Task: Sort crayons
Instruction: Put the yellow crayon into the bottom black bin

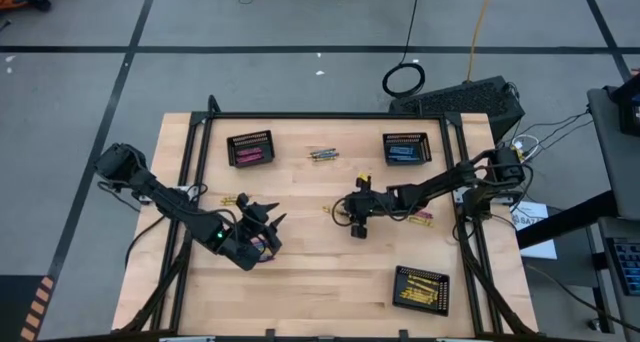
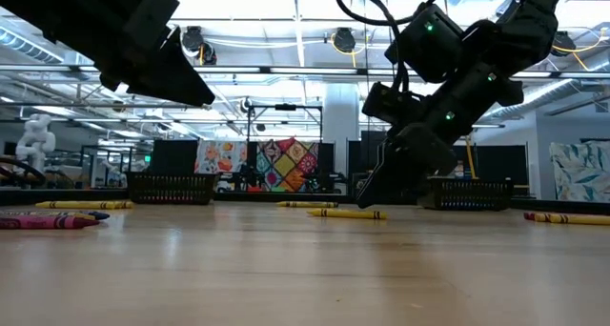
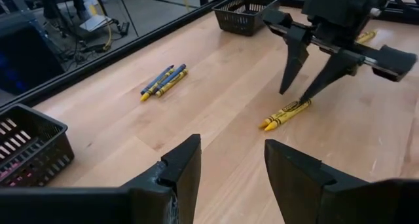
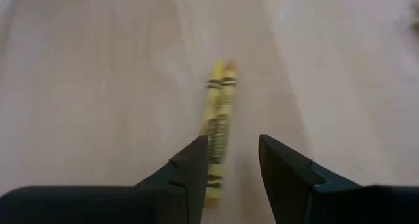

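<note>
Nearest, the left gripper (image 1: 262,225) waits with its jaws apart and empty. Mid-table, the right gripper (image 3: 302,88) stands open over two yellow crayons (image 4: 217,112), so the pick-up is in hand; next it likely lowers, closes, and carries them to the near-right yellow basket (image 1: 421,288)

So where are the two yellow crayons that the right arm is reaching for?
In the high view the two yellow crayons lie side by side near the table's middle, just left of the right claw. Its open fingers hang over them, not closed on them.
</note>
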